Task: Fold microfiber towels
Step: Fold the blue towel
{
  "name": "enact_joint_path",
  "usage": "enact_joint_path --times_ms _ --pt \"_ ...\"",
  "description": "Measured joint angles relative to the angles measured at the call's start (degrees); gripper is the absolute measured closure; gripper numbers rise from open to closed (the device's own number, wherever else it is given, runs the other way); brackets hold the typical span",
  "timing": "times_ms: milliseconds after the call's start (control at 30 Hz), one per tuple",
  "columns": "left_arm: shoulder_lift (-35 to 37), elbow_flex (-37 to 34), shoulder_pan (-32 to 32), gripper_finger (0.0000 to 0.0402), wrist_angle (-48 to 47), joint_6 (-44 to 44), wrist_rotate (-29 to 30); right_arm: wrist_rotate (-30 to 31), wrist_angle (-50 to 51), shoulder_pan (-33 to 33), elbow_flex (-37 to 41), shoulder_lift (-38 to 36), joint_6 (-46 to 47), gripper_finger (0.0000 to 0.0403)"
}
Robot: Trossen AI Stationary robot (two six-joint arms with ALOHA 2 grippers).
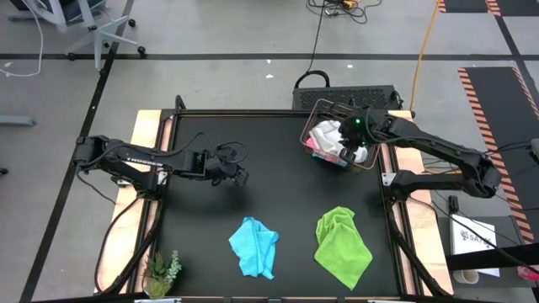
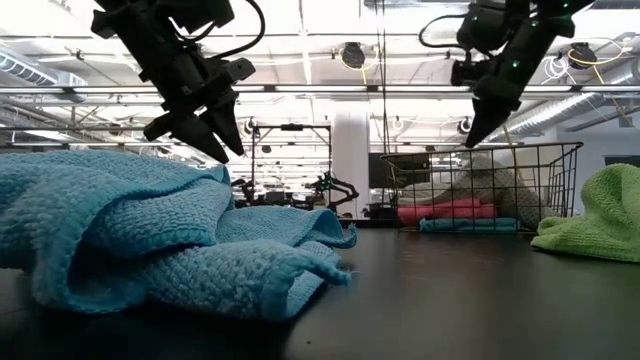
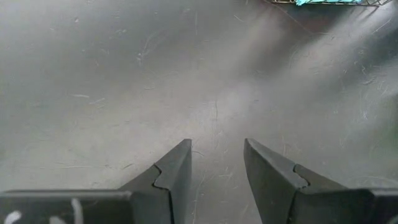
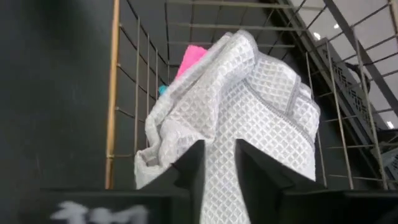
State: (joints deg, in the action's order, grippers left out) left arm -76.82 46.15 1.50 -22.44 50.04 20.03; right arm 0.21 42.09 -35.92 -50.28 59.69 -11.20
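Cloth fills the view just past my right gripper point(image 4: 219, 146): the white-grey towel point(image 4: 249, 99) rises in a peak directly under it, out of the wire basket point(image 4: 114, 93). My fingers stand a narrow way apart with the weave showing between them, but I cannot tell whether they pinch it or only hang over it. I judge I am here to draw this towel out for folding. Behind it in the basket lie the pink towel point(image 4: 191, 57) and a sliver of light blue.

My left gripper point(image 3: 216, 146) hangs open and empty over bare surface point(image 1: 278, 194), well apart from my right gripper; it waits there, I think, to take a corner once a towel is laid flat.

Farther from both, toward the surface's near edge, the blue towel point(image 1: 254, 246) and the lime green towel point(image 1: 343, 244) lie crumpled, not yet folded. A small plant point(image 1: 162, 271) stands at the corner beyond my left gripper.

Past the dark, scuffed surface are grey floor, cables, and a bright workshop hall.
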Motion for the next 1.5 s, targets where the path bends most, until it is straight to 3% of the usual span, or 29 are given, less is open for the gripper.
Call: enact_joint_path --times_ms 133,200,500,767,967,1133,1233,1400,1500 --pt "0.0 0.0 0.0 0.0252 0.0 0.0 0.0 5.1 0.6 -0.1 0.0 0.5 0.1 0.0385" --pt "0.0 0.0 0.0 0.0252 0.0 0.0 0.0 6.5 0.6 -0.1 0.0 0.1 1.9 0.0397" --pt "0.0 0.0 0.0 0.0252 0.0 0.0 0.0 -10.8 -2.1 4.0 0.0 -3.5 16.1 0.0402" --pt "0.0 0.0 -0.4 0.0280 -3.1 3.2 2.3 -7.6 -7.6 16.2 0.0 -1.8 20.3 0.0403" --pt "0.0 0.0 -3.9 0.0337 -2.8 2.4 -1.8 -5.7 -11.1 22.8 0.0 1.8 21.0 0.0403" --pt "0.0 0.0 -8.1 0.0395 0.1 -1.8 -14.9 -4.7 -11.9 23.8 0.0 4.4 21.0 0.0403" --pt "0.0 0.0 -10.4 0.0377 2.1 -1.3 -20.1 -4.7 -12.1 23.8 0.0 5.0 21.0 0.0403" --pt "0.0 0.0 -12.6 0.0321 2.0 -0.9 -20.6 -4.7 -14.7 23.8 0.0 5.3 21.0 0.0403" --pt "-0.2 0.0 -13.6 0.0288 2.4 -6.0 -20.4 -4.7 -16.1 23.8 0.0 5.3 21.0 0.0403"
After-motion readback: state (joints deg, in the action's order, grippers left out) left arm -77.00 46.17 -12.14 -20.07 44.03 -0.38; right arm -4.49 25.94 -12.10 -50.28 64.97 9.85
